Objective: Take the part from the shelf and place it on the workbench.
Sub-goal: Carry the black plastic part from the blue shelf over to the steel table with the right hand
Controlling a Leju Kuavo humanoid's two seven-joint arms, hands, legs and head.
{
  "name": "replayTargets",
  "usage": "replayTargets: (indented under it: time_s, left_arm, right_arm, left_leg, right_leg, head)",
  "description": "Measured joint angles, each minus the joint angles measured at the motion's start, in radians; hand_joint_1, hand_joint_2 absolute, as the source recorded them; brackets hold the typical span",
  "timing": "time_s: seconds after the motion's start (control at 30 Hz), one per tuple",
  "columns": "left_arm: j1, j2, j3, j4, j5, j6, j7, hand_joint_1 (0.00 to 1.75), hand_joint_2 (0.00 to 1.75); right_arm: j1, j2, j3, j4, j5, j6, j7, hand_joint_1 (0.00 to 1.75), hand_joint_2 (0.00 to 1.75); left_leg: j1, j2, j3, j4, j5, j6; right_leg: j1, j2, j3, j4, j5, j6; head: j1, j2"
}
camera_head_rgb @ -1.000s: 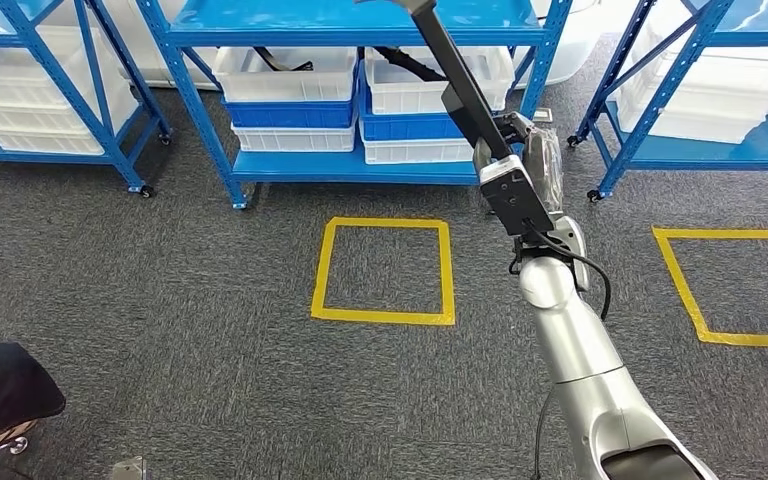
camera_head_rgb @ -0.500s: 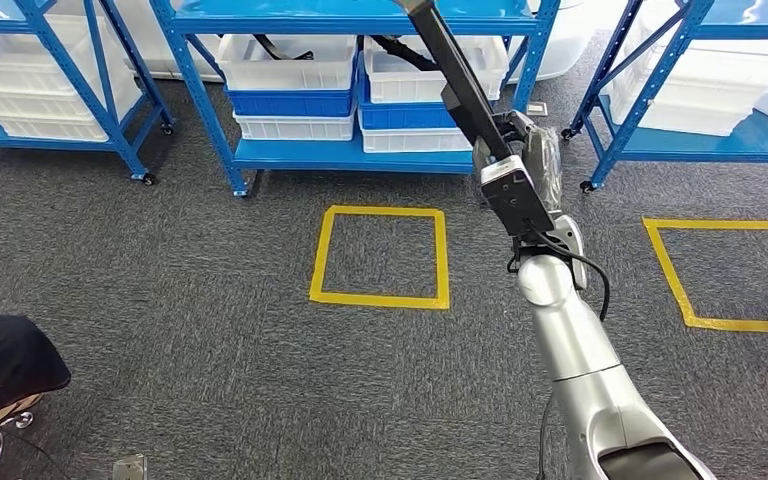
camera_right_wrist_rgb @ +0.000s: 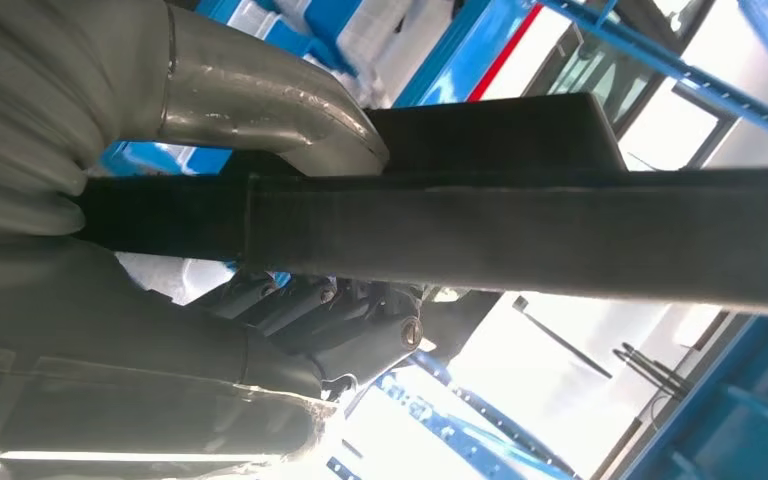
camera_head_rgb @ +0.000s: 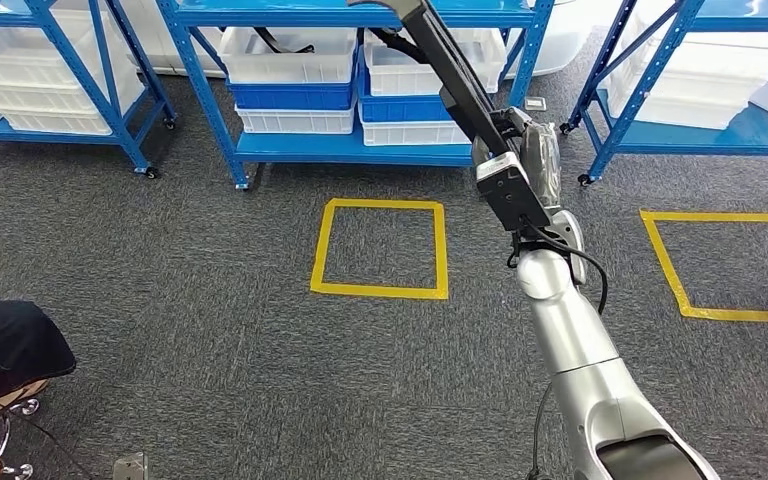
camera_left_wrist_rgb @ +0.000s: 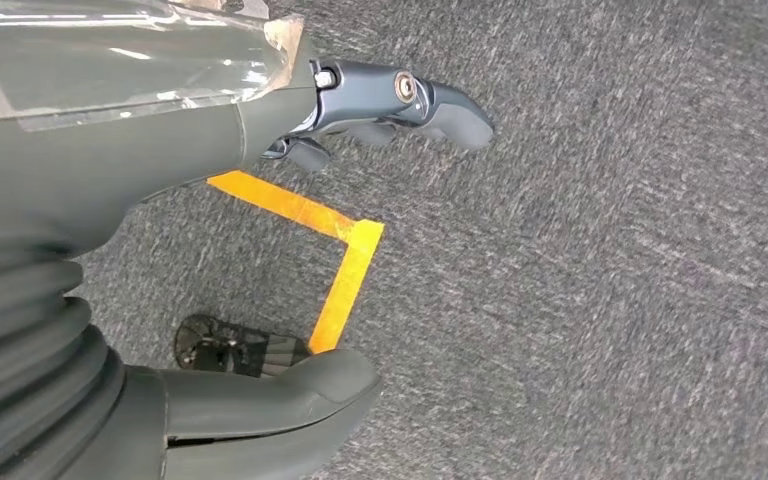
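Your right hand [camera_head_rgb: 530, 155] grips the part [camera_head_rgb: 455, 80], a long, matte-black bar of square section that slants up and away from the hand, across the front of the blue shelf [camera_head_rgb: 360, 150], its far end reaching the top of the head view. In the right wrist view the thick grey thumb [camera_right_wrist_rgb: 260, 100] lies over one flat face of the part [camera_right_wrist_rgb: 520, 235] while the darker fingers [camera_right_wrist_rgb: 330, 320] curl round the opposite face, so the bar is clamped between them. The arm behind it is smooth silver metal with a black cable looping beside the wrist. Your left hand [camera_left_wrist_rgb: 260, 200] hangs over the floor holding nothing, its dark fingers [camera_left_wrist_rgb: 400, 100] stretched out and well apart from the rounded grey thumb [camera_left_wrist_rgb: 270, 400]. The floor is coarse grey carpet [camera_head_rgb: 210, 330] marked with yellow tape squares [camera_head_rgb: 380, 248]. On the shelf's painted steel frame sit stacked plastic bins [camera_head_rgb: 295, 80], white and blue, with straight ribbed walls. A person in black clothes sits on a chair on castors at your left.
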Motion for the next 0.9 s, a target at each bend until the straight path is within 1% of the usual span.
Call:
replayTargets:
  time_s: [0.03,0.07,0.1,0.17,0.2,0.23,0.27,0.3,0.33,0.37,0.4,0.43,0.47,0.5,0.53,0.57,0.6,0.63,0.67,0.7,0.73,0.77,0.8,0.83,0.87,0.9]
  left_arm:
    - [0.0,0.0,0.0,0.0,0.0,0.0,0.0,0.0,1.75]
    - [0.0,0.0,0.0,0.0,0.0,0.0,0.0,0.0,1.75]
    - [0.0,0.001,0.0,0.0,0.0,0.0,0.0,0.0,1.75]
    - [0.001,0.0,0.0,0.0,0.0,0.0,0.0,0.0,1.75]
    - [0.001,0.0,0.0,0.0,0.0,0.0,0.0,0.0,1.75]
    - [0.002,0.0,0.0,0.001,0.001,0.0,0.0,0.0,1.75]
    - [0.002,0.0,0.0,0.001,0.001,0.0,0.001,0.0,1.75]
    - [0.002,0.001,0.0,0.001,0.001,0.0,0.001,0.0,1.75]
    - [0.001,0.001,0.0,0.001,0.002,0.001,0.001,0.0,1.75]
    - [-0.001,0.003,0.0,0.001,0.002,0.001,0.001,0.0,1.75]
    - [-0.003,0.004,0.0,0.001,0.003,0.001,0.001,0.0,1.75]
    - [-0.006,0.005,0.0,0.001,0.004,0.001,0.0,0.0,1.75]
    - [-0.008,0.006,0.0,0.001,0.006,0.001,0.0,0.0,1.75]
    - [-0.009,0.006,0.0,0.001,0.009,0.002,0.0,0.0,1.75]
    - [-0.009,0.006,0.0,0.001,0.011,0.003,0.0,0.0,1.75]
    - [-0.009,0.005,0.0,0.002,0.014,0.004,-0.001,0.0,1.75]
    - [-0.01,0.005,0.0,0.002,0.015,0.006,-0.001,0.0,1.75]
    - [-0.01,0.004,0.0,0.002,0.016,0.007,-0.002,0.0,1.75]
    - [-0.01,0.005,0.001,0.002,0.018,0.008,-0.002,0.0,1.75]
    - [-0.008,0.005,0.001,0.002,0.019,0.01,-0.003,0.0,1.75]
    - [-0.006,0.005,0.001,0.003,0.021,0.01,-0.003,0.0,1.75]
    - [-0.005,0.004,0.001,0.004,0.022,0.01,-0.003,0.0,1.75]
    - [-0.003,0.004,0.001,0.005,0.022,0.01,-0.004,0.0,1.75]
    - [-0.003,0.004,0.001,0.005,0.023,0.01,-0.004,0.0,1.75]
    - [-0.004,0.004,0.001,0.005,0.023,0.01,-0.004,0.0,1.75]
    - [-0.004,0.004,0.001,0.005,0.023,0.01,-0.004,0.0,1.75]
  right_arm:
    - [-0.001,0.0,0.0,0.001,0.0,0.0,0.0,1.75,1.75]
    - [-0.001,0.001,0.0,0.002,0.0,0.0,0.0,1.75,1.75]
    - [-0.003,0.002,0.0,0.002,0.0,0.0,0.0,1.75,1.75]
    - [-0.004,0.004,0.0,0.004,0.001,0.0,-0.001,1.75,1.75]
    - [-0.004,0.004,0.0,0.006,0.002,0.0,-0.002,1.75,1.75]
    - [-0.004,0.004,0.0,0.009,0.003,0.0,-0.003,1.75,1.75]
    - [-0.005,0.004,0.0,0.012,0.003,0.0,-0.004,1.75,1.75]
    - [-0.007,0.004,0.0,0.015,0.004,-0.001,-0.005,1.75,1.75]
    - [-0.011,0.005,0.001,0.018,0.005,-0.001,-0.006,1.75,1.75]
    - [-0.017,0.006,0.001,0.022,0.008,-0.003,-0.007,1.75,1.75]
    - [-0.025,0.007,0.001,0.026,0.012,-0.006,-0.009,1.75,1.75]
    - [-0.033,0.007,0.001,0.03,0.016,-0.009,-0.01,1.75,1.75]
    - [-0.04,0.008,0.002,0.034,0.019,-0.012,-0.011,1.75,1.75]
    - [-0.045,0.009,0.003,0.038,0.022,-0.015,-0.012,1.75,1.75]
    - [-0.048,0.01,0.004,0.042,0.024,-0.016,-0.014,1.75,1.75]
    - [-0.052,0.011,0.005,0.046,0.025,-0.016,-0.014,1.75,1.75]
    - [-0.055,0.012,0.007,0.049,0.026,-0.017,-0.016,1.75,1.75]
    - [-0.057,0.012,0.008,0.053,0.025,-0.017,-0.016,1.75,1.75]
    - [-0.058,0.012,0.009,0.056,0.025,-0.018,-0.017,1.75,1.75]
    - [-0.058,0.011,0.009,0.059,0.024,-0.018,-0.018,1.75,1.75]
    - [-0.057,0.011,0.01,0.063,0.024,-0.018,-0.018,1.75,1.75]
    - [-0.057,0.011,0.01,0.066,0.024,-0.018,-0.018,1.75,1.75]
    - [-0.057,0.011,0.011,0.069,0.024,-0.018,-0.018,1.75,1.75]
    - [-0.058,0.011,0.011,0.07,0.024,-0.018,-0.018,1.75,1.75]
    - [-0.059,0.011,0.011,0.071,0.024,-0.019,-0.018,1.75,1.75]
    - [-0.06,0.011,0.011,0.071,0.024,-0.019,-0.018,1.75,1.75]
  left_leg:
    - [0.002,-0.001,-0.003,0.003,-0.003,-0.006]
    - [0.005,-0.002,-0.011,0.021,-0.018,-0.011]
    - [0.007,-0.003,-0.028,0.06,-0.046,-0.017]
    - [0.009,-0.004,-0.085,0.194,-0.12,-0.027]
    - [0.01,-0.004,-0.111,0.254,-0.144,-0.03]
    - [0.01,-0.004,-0.123,0.285,-0.151,-0.03]
    - [0.01,-0.004,-0.116,0.278,-0.14,-0.029]
    - [0.01,-0.004,-0.089,0.233,-0.114,-0.026]
    - [0.01,-0.001,-0.049,0.166,-0.082,-0.02]
    - [0.007,0.006,-0.01,0.098,-0.06,-0.015]
    - [0.004,0.011,0.019,0.044,-0.045,-0.009]
    - [0.0,0.015,0.032,0.016,-0.041,-0.004]
    - [-0.004,0.014,0.032,0.008,-0.043,0.0]
    - [-0.005,0.01,0.031,0.003,-0.038,0.008]
    - [-0.004,0.007,0.032,-0.004,-0.032,0.015]
    - [-0.003,0.003,0.033,-0.011,-0.025,0.023]
    - [0.0,0.0,0.034,-0.018,-0.018,0.031]
    - [0.0,-0.004,0.032,-0.021,-0.014,0.035]
    - [0.0,-0.01,0.029,-0.021,-0.012,0.038]
    - [-0.001,-0.015,0.026,-0.021,-0.01,0.039]
    - [-0.001,-0.022,0.023,-0.02,-0.008,0.039]
    - [-0.001,-0.028,0.021,-0.02,-0.006,0.038]
    - [-0.001,-0.036,0.021,-0.019,-0.005,0.036]
    - [-0.001,-0.043,0.02,-0.017,-0.004,0.034]
    - [-0.003,-0.05,0.017,-0.012,-0.005,0.031]
    - [-0.004,-0.057,0.013,-0.007,-0.005,0.027]
  right_leg:
    - [-0.002,0.0,-0.001,-0.001,0.004,-0.007]
    - [-0.005,0.0,-0.002,-0.002,0.008,-0.014]
    - [-0.008,0.0,-0.004,-0.003,0.012,-0.02]
    - [-0.007,0.0,-0.012,-0.002,0.017,-0.028]
    - [-0.006,0.0,-0.016,-0.002,0.019,-0.031]
    - [-0.005,0.0,-0.019,-0.002,0.021,-0.033]
    - [-0.004,0.0,-0.021,-0.002,0.023,-0.033]
    - [-0.004,0.0,-0.021,-0.002,0.024,-0.032]
    - [-0.004,-0.001,-0.021,-0.002,0.025,-0.031]
    - [-0.002,-0.003,-0.021,-0.001,0.026,-0.029]
    - [0.0,-0.004,-0.022,-0.001,0.027,-0.026]
    - [0.003,-0.006,-0.024,-0.001,0.029,-0.022]
    - [0.004,-0.009,-0.027,-0.002,0.032,-0.018]
    - [0.006,-0.012,-0.028,-0.004,0.033,-0.012]
    - [0.006,-0.015,-0.032,0.0,0.03,-0.007]
    - [0.007,-0.015,-0.04,0.014,0.021,-0.005]
    - [0.008,-0.014,-0.055,0.048,0.001,-0.006]
    - [0.007,-0.011,-0.08,0.103,-0.026,-0.011]
    - [0.008,-0.008,-0.109,0.171,-0.056,-0.015]
    - [0.007,-0.006,-0.138,0.237,-0.081,-0.017]
    - [0.007,-0.004,-0.155,0.278,-0.093,-0.014]
    - [0.006,-0.003,-0.154,0.283,-0.091,-0.008]
    - [0.005,-0.002,-0.133,0.246,-0.073,0.001]
    - [0.003,0.003,-0.096,0.176,-0.046,0.01]
    - [0.001,0.013,-0.058,0.101,-0.022,0.016]
    - [-0.001,0.021,-0.029,0.042,-0.003,0.017]
  head:
    - [0.0,0.0]
    - [0.0,0.0]
    - [-0.001,0.0]
    - [-0.001,0.0]
    - [-0.001,0.0]
    - [-0.001,0.0]
    - [-0.001,0.0]
    - [-0.001,0.0]
    - [-0.001,0.0]
    - [-0.001,0.0]
    - [0.0,0.0]
    - [0.0,0.0]
    - [0.0,0.0]
    - [0.0,0.0]
    - [0.0,0.0]
    - [0.001,0.0]
    - [0.002,0.0]
    - [0.002,0.0]
    - [0.003,0.0]
    - [0.003,0.0]
    - [0.003,0.0]
    - [0.003,0.0]
    - [0.003,0.0]
    - [0.003,0.0]
    - [0.003,0.0]
    - [0.003,0.0]
